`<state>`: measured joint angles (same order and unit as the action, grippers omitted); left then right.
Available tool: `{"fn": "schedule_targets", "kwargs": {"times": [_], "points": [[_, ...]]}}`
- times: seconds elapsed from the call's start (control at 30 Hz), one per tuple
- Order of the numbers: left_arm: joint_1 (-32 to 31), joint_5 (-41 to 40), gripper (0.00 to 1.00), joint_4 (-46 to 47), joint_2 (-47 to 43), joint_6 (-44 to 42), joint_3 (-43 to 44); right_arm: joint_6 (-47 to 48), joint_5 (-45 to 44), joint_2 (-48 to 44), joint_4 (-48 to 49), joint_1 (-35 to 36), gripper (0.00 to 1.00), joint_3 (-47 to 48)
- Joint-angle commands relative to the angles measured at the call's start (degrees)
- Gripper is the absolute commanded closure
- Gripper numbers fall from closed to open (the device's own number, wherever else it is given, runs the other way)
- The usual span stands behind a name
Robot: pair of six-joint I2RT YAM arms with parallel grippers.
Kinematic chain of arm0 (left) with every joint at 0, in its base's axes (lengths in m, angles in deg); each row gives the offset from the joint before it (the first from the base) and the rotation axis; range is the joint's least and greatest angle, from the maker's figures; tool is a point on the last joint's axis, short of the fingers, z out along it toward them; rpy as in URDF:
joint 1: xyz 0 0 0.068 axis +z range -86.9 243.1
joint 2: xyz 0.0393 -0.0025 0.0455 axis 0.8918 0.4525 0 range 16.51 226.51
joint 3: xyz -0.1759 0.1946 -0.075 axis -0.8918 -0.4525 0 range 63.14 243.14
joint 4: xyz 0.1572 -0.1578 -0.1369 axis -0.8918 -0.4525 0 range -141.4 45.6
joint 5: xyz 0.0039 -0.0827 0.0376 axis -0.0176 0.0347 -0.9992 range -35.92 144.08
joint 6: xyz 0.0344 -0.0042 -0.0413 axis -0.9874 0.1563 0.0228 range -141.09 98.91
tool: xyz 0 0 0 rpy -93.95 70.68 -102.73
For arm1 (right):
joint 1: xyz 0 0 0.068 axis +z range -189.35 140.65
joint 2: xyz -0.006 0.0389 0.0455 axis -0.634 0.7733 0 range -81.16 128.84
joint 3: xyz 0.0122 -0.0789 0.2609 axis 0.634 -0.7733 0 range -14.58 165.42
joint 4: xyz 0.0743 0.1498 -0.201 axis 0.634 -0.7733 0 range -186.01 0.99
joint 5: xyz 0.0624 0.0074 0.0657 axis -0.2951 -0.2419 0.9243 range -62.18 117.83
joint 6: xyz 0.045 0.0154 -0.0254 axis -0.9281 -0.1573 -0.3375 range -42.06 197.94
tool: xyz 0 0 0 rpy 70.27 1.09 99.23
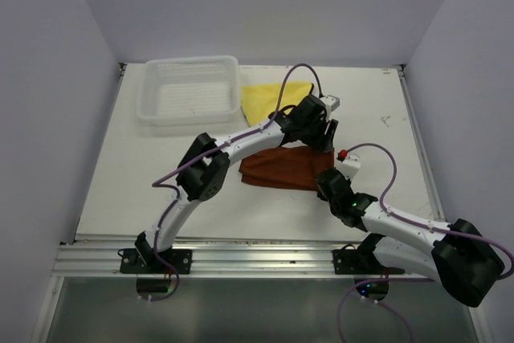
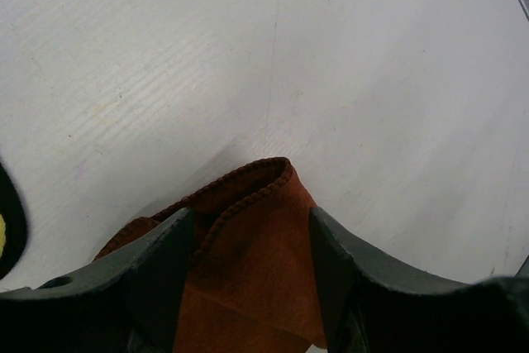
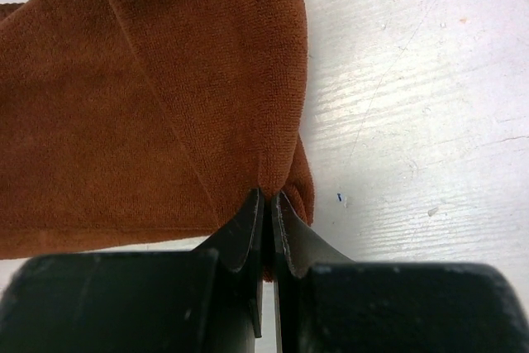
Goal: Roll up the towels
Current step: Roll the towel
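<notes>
The rust-brown towel [image 1: 277, 168] lies partly folded in the middle of the table. My left gripper [image 1: 319, 132] is at its far right corner. In the left wrist view the gripper [image 2: 252, 258] is open, and the towel's hemmed corner [image 2: 248, 237] lies between the two fingers. My right gripper [image 1: 330, 183] is at the towel's near right edge. In the right wrist view it [image 3: 267, 197] is shut, pinching a fold of the brown cloth [image 3: 165, 97]. The yellow towel [image 1: 269, 98] lies flat behind the left wrist, partly hidden by the arm.
A white mesh basket [image 1: 189, 90] stands at the back left, beside the yellow towel. White walls close in the table on the left, back and right. A metal rail [image 1: 241, 255] runs along the near edge by the arm bases.
</notes>
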<state>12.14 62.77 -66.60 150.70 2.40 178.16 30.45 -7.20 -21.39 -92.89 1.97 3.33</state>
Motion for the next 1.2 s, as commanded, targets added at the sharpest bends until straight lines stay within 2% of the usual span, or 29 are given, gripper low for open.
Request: {"fn": "schedule_targets", "kwargs": {"times": [0.0,0.07,0.1,0.13,0.2,0.27,0.37,0.4,0.47,0.6,0.77,0.8,0.83,0.97,1.0,1.07,1.1,1.17], "points": [[-0.37,0.36,0.4,-0.13,1.42,-0.46,3.63,-2.09,-2.24,-1.85,2.03,-0.45,1.0,-1.12],[-0.54,0.36,0.46,-0.3,2.39,-0.81,3.89,-1.65,-2.76,-2.55,1.6,-0.63,1.0,-0.86],[-0.63,0.45,0.54,-0.3,2.57,-1.16,3.89,-1.04,-2.94,-3.25,1.33,-0.8,1.0,-0.69],[-0.63,0.45,0.57,-0.13,3.26,-1.25,3.98,-0.51,-2.86,-3.6,0.63,-0.98,1.0,-0.42],[-0.63,0.1,0.62,-0.3,3.97,-1.34,4.85,1.07,-2.77,-3.96,-0.77,-1.33,1.0,1.07],[-0.63,-0.6,0.62,-0.13,3.98,-1.34,5.04,1.25,-3.99,-3.87,-4.02,-1.42,1.0,3.17],[-0.54,-3.14,0.44,4.25,0.12,-1.25,2.06,0.11,-6.01,-5.97,-6.67,-1.86,1.0,3.71],[-0.54,-5.15,0.35,7.75,-1.55,-1.34,-1.17,-0.5,-6.8,-7.02,-6.84,-2.38,1.0,3.45],[-0.02,-6.48,0.27,10.84,-6.47,-1.51,-4.18,-2.08,-6.99,-9.57,-9.38,-3.61,1.0,3.36],[2.53,-7.37,0.11,19.62,-14.03,-0.72,-13.48,-5.24,-2.17,-12.74,-10.79,-10.62,1.0,2.3],[4.9,-7.54,0.13,21.14,-19.23,-2.21,-19.39,-7.61,6.19,-12.66,-13.08,-17.67,1.0,2.3],[4.99,-7.81,0.19,21.23,-20.27,-3.09,-22.01,-8.23,6.72,-12.4,-13.95,-18.98,1.0,2.56],[4.99,-7.9,0.23,21.23,-20.98,-3.62,-23.77,-8.67,7.16,-12.05,-15.7,-19.43,0.85,3.0],[5.25,-7.37,0.45,23.95,-22.66,-5.03,-31.78,-9.73,11.99,-11.07,-18.26,-21.28,0.43,4.15],[5.34,-7.11,0.55,23.52,-22.48,-5.46,-33.62,-9.91,12.35,-12.03,-18.79,-22.15,0.41,4.32],[5.52,-7.11,0.63,23.43,-22.31,-5.64,-35.47,-9.82,13.22,-13.62,-19.32,-23.47,0.4,4.76],[5.61,-7.19,0.7,23.86,-22.22,-5.56,-37.22,-9.65,14.45,-15.19,-19.5,-24.96,0.39,5.03],[5.96,-6.85,0.77,25.0,-22.31,-4.86,-39.51,-9.3,15.33,-16.26,-19.32,-27.42,0.39,5.64]]}}
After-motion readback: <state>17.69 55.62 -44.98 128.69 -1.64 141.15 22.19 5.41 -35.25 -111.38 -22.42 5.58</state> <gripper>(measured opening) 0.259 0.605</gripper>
